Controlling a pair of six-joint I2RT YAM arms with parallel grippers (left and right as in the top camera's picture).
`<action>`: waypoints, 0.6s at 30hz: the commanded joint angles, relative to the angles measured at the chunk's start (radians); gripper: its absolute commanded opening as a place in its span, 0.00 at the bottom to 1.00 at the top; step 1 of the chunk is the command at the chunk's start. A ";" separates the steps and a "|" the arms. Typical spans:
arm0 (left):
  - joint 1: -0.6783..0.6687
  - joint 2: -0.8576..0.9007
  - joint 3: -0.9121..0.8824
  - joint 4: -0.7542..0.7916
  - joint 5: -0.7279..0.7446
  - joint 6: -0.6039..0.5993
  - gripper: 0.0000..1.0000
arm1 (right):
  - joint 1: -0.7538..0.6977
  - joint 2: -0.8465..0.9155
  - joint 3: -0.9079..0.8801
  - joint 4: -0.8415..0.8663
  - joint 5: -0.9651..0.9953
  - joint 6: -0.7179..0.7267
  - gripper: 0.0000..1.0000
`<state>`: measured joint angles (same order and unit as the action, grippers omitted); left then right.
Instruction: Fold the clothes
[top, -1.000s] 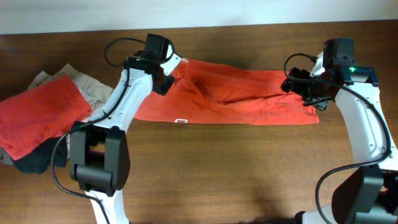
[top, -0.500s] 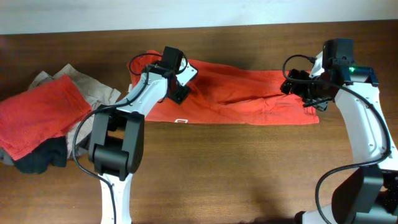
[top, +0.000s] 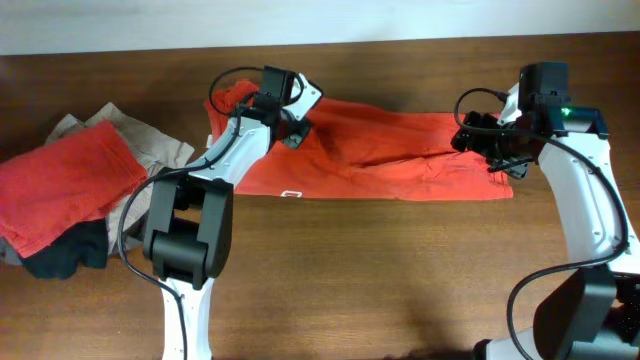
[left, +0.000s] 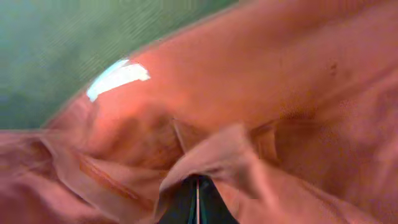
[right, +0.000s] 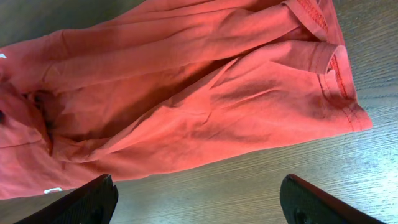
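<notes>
An orange-red T-shirt (top: 400, 150) lies spread in a long strip across the far half of the table. My left gripper (top: 291, 125) is at its left end, shut on a pinch of the cloth. In the left wrist view the fabric (left: 280, 93) bunches over the closed fingers (left: 197, 202). My right gripper (top: 480, 142) hovers open over the shirt's right end. In the right wrist view its fingertips (right: 93, 202) straddle bare wood just in front of the shirt's near edge (right: 186, 93), holding nothing.
At the table's left edge sits a pile: a folded red shirt (top: 65, 190), a beige cloth (top: 145, 150) and a dark garment (top: 60, 255). A small white label (top: 291, 195) shows on the spread shirt's near hem.
My left gripper has shut on the shirt's left end and shifted right and toward the far edge, bunching the cloth there. The right arm has stayed where it was.
</notes>
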<state>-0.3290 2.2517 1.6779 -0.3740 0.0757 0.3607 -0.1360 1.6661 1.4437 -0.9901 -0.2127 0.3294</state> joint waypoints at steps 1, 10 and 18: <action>-0.005 0.018 0.000 0.093 0.015 -0.009 0.05 | 0.005 -0.003 0.008 -0.013 0.015 -0.012 0.88; -0.057 0.011 0.233 -0.087 -0.082 -0.009 0.18 | 0.005 -0.003 0.008 -0.035 0.016 -0.012 0.86; -0.054 -0.009 0.648 -0.714 -0.301 -0.009 0.87 | 0.004 -0.003 0.008 -0.036 0.068 -0.013 0.89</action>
<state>-0.3946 2.2684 2.2135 -0.9672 -0.1146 0.3519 -0.1360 1.6661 1.4437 -1.0248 -0.1757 0.3271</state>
